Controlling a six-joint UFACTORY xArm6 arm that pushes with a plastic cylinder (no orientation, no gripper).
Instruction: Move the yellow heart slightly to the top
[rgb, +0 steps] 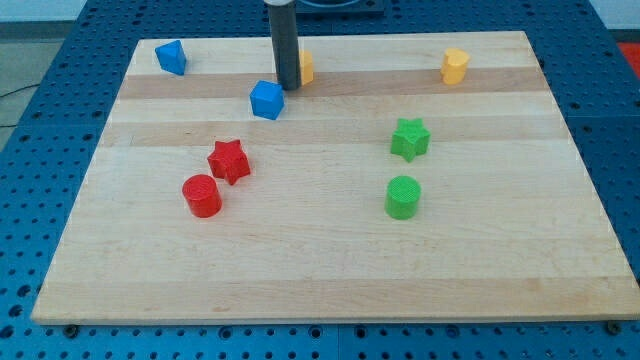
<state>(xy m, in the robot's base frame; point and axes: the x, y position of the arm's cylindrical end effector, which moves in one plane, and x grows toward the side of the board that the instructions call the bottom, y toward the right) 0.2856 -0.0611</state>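
**Operator:** Blocks first, nearest the view's bottom: I'm seeing a red plastic cylinder (201, 195) and a green plastic cylinder (403, 197) sitting low on the pale wooden board (320, 270), with a red plastic star (229, 160) just above the red one and a green plastic star (410, 138) above the green one.

**Colleague:** And further up?

**Operator:** A blue plastic block (267, 100), roughly cube-like, is lying just to the view's lower left of my tip (286, 87). A second blue plastic block (171, 57) is sitting in the top left corner, and a yellow plastic block (455, 66) is resting near the top right.

**Colleague:** Which yellow one is the heart?

**Operator:** I'm judging it to be the yellow plastic piece (306, 66) near the top right; its lobed shape is showing in full.

**Colleague:** What is the tip doing?

**Operator:** It's a bare rod, carrying nothing, standing upright on the board. The other yellow piece is lying just to the view's right of it and a little higher, very close; I can't tell whether they're touching.

**Colleague:** So the push?

**Operator:** I'm thinking the tip needs to be under the heart, on its bottom side, before driving toward the view's top.
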